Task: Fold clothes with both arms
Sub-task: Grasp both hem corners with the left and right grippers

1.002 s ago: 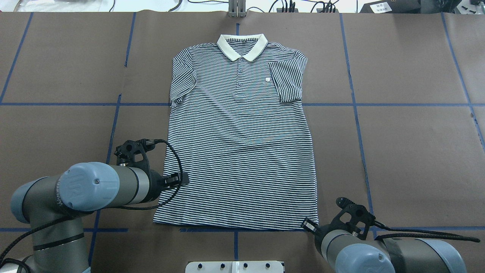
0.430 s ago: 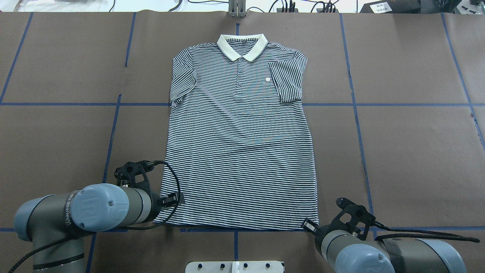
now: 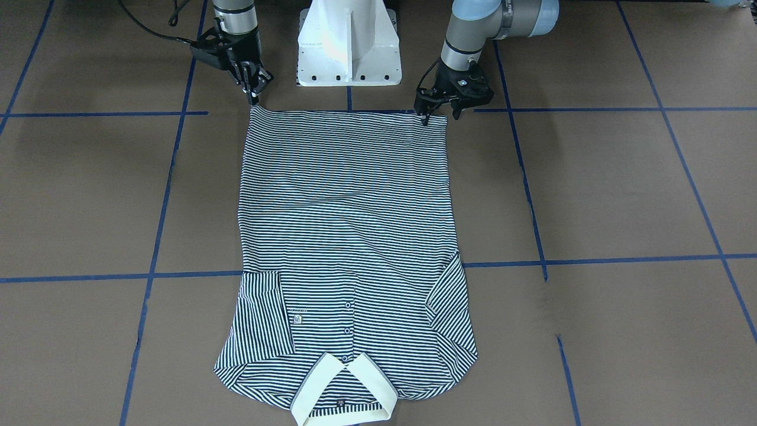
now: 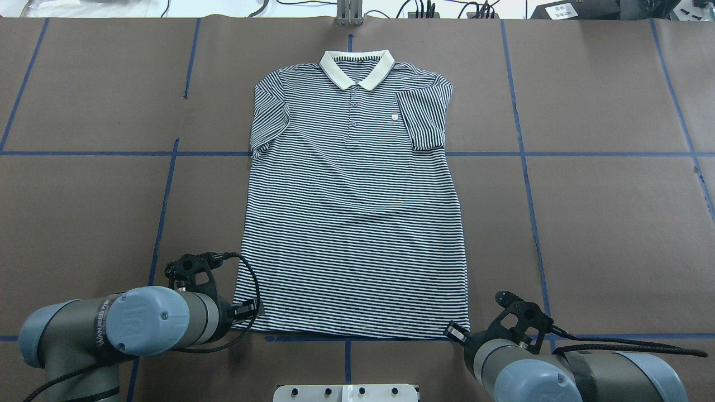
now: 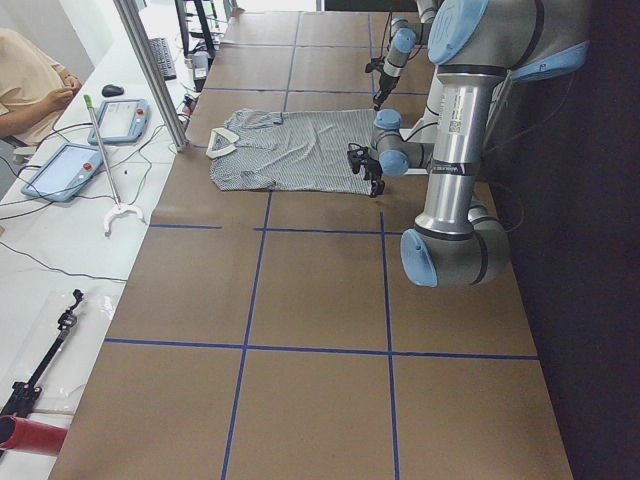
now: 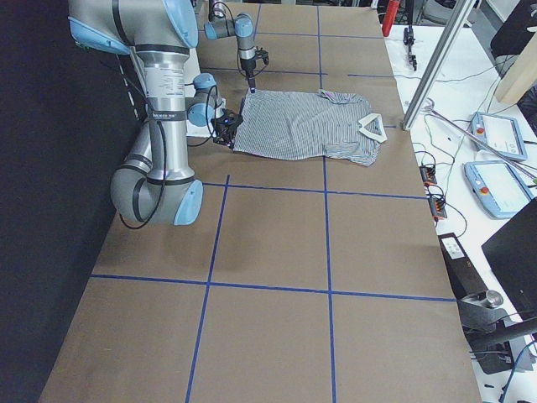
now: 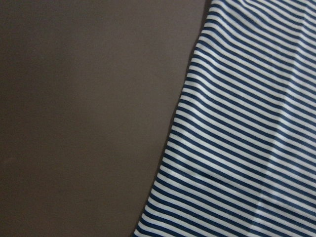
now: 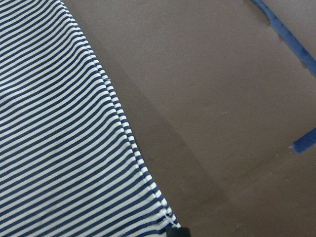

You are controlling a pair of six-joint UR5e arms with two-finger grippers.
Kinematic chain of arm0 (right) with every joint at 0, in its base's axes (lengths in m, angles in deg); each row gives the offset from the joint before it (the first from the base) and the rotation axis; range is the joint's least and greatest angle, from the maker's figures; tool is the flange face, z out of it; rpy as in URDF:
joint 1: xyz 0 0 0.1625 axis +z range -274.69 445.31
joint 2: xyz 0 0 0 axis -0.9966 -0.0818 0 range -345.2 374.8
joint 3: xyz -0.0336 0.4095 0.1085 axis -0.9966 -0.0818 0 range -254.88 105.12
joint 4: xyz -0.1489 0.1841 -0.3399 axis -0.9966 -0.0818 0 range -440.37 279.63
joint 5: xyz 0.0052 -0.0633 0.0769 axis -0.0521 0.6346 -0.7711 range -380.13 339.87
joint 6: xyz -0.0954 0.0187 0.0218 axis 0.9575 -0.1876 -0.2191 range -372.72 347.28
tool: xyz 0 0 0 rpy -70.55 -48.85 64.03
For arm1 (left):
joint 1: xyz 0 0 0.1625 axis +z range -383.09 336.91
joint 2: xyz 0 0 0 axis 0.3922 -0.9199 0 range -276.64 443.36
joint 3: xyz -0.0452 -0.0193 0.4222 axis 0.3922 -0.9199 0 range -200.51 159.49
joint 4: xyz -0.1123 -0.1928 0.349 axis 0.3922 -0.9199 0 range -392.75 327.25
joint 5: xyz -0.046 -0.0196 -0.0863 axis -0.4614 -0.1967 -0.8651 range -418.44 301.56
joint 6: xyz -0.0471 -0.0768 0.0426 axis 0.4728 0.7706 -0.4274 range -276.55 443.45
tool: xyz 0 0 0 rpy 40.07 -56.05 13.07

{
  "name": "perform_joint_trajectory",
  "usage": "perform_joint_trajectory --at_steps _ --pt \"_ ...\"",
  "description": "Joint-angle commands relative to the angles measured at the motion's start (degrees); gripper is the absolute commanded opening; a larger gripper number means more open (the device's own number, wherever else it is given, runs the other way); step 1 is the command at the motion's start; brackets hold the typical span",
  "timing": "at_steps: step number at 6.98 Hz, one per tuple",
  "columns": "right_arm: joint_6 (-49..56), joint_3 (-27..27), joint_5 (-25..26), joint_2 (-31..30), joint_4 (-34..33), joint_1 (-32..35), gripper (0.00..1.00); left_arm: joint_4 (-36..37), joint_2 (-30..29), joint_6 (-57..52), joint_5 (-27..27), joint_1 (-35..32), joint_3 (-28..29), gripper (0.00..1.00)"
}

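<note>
Your left hand has drawn back along the shirt's side edge toward the robot since a second ago and now sits at the hem's left corner. The right hand has not shifted from the hem's right corner.

The shirt lies flat and face up in the middle of the surface, collar at the far end and hem nearest the robot, running along a blue tape line. Both sleeves are folded in over the body: the right sleeve lies across the chest just beside the logo, and the left sleeve is tucked along its side.

In the front-facing view your left hand stands over the hem corner with its fingers apart, one tip down at the cloth's edge. Its wrist camera shows only striped cloth beside bare surface.

Your right hand points down at the other corner, which peaks up slightly toward it. Its fingers look close together, but you cannot tell from these views whether they are clamped on the cloth. In its wrist camera, a black tip shows right where the hem corner ends.

The white base stands between the two arms, just behind the hem.
</note>
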Motion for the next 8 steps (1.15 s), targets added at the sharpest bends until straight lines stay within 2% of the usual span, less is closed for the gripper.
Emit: perform_joint_trajectory --at_steps 1,2,5,6,7,8 --pt "0.0 0.07 0.0 0.0 0.0 0.0 0.0 0.17 0.08 0.09 -0.27 0.38 -0.08 0.44" --pt "0.0 0.07 0.0 0.0 0.0 0.0 0.0 0.17 0.08 0.09 -0.27 0.38 0.18 0.27" --pt "-0.09 0.15 0.0 0.09 0.0 0.0 0.0 0.26 0.96 0.01 -0.27 0.38 -0.17 0.25" --pt "-0.09 0.15 0.0 0.09 0.0 0.0 0.0 0.26 0.87 0.01 -0.36 0.38 -0.43 0.15" --pt "-0.09 0.15 0.0 0.09 0.0 0.08 0.0 0.43 0.87 0.09 -0.45 0.38 -1.04 0.0" --pt "0.0 0.15 0.0 0.0 0.0 0.09 0.0 0.43 0.7 0.09 -0.53 0.38 -1.22 0.0"
